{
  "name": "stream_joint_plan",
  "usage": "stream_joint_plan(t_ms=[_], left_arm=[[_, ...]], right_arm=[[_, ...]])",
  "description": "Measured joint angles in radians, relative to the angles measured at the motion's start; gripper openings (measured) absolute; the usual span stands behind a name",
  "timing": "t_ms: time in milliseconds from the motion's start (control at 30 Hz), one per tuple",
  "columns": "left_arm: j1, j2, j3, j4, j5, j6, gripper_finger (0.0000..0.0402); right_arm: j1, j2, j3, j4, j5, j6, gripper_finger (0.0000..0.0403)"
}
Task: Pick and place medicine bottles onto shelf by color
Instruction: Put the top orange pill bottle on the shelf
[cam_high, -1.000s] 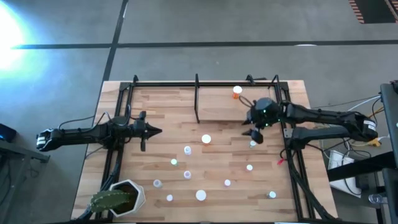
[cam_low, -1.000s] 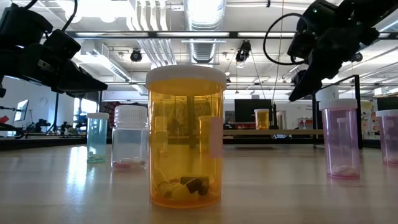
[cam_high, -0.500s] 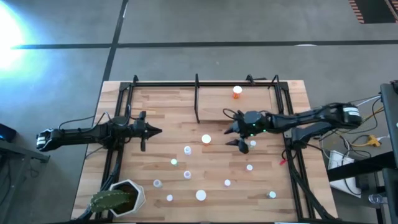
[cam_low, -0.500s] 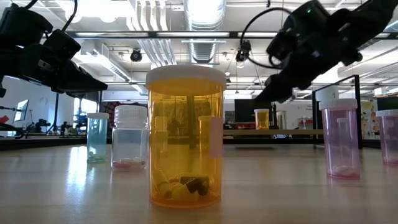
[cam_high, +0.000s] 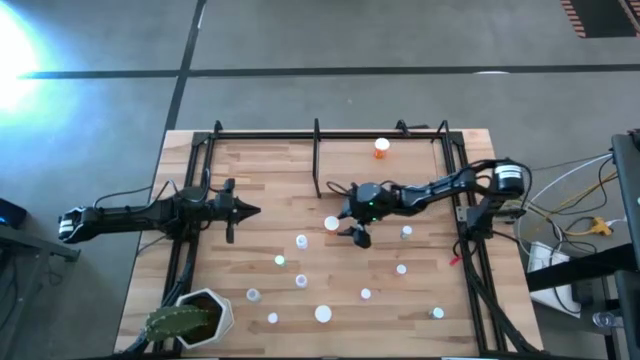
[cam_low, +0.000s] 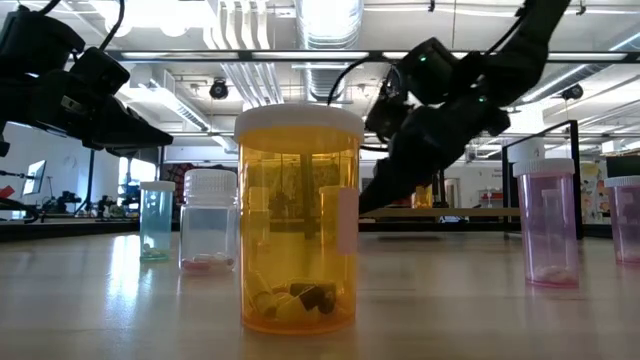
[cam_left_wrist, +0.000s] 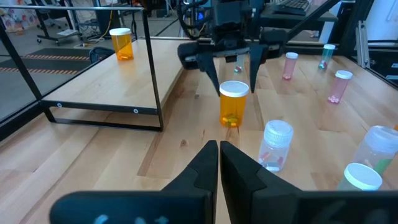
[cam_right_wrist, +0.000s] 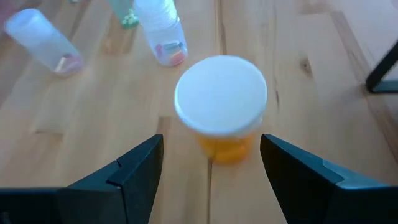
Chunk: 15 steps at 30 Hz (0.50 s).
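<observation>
The left gripper (cam_high: 248, 210) hovers near the wooden worktop's (cam_high: 260, 170) left edge, fingers pressed together. Mid-table, the right gripper (cam_high: 352, 222), fingers spread and empty, hangs over an upright white-capped orange medicine bottle (cam_high: 331, 224).

The butcher-block wood worktop (cam_left_wrist: 93, 162) is showing a smooth, matt grain; the orange bottle (cam_right_wrist: 221, 112) is looking like glossy translucent plastic under a matt white cap.

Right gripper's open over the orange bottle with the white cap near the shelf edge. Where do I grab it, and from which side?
Grip the orange bottle across its round body just below the white cap, coming in at a slant from the right. It stands upright, and the right gripper already straddles it, open.
</observation>
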Motion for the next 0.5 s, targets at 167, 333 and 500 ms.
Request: stream_joint_plan(t_ms=[167,333,500], left_arm=[[0.000,0.000,0.000,0.000,0.000,0.000,0.0000],[0.000,0.000,0.000,0.000,0.000,0.000,0.0000],[0.000,0.000,0.000,0.000,0.000,0.000,0.0000]], right_arm=[[-0.002,0.056,0.059,0.001,0.008,-0.023,0.0258],[-0.002,0.085,0.093,-0.001,0.022,-0.073,0.0258],[-0.002,0.086,0.102,0.001,0.024,-0.091,0.0256]])
